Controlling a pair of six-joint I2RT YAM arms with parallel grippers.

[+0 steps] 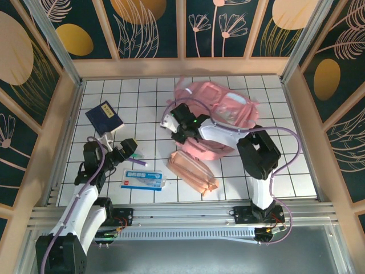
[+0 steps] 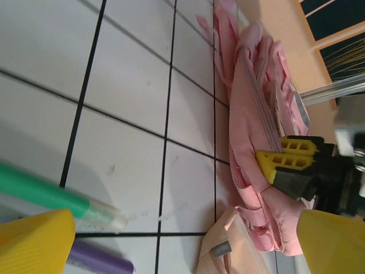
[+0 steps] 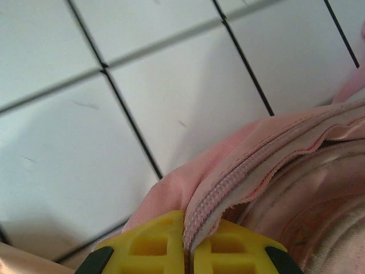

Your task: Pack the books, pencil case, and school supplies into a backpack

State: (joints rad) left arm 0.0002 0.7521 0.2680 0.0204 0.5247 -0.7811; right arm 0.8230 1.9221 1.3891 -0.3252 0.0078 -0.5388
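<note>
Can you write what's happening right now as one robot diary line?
left gripper: open, near green pen | right gripper: shut on backpack edge | booklet, packet, pouch: outside backpack

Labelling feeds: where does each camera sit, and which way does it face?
Top: above, behind the arms, looking down at the table; both arms show.
Left wrist: low over tiles, facing the backpack; open left jaws in bottom corners.
Right wrist: close on the backpack's zipper; right jaws shut on it.
Shared: top and left wrist both show the right jaws.
</note>
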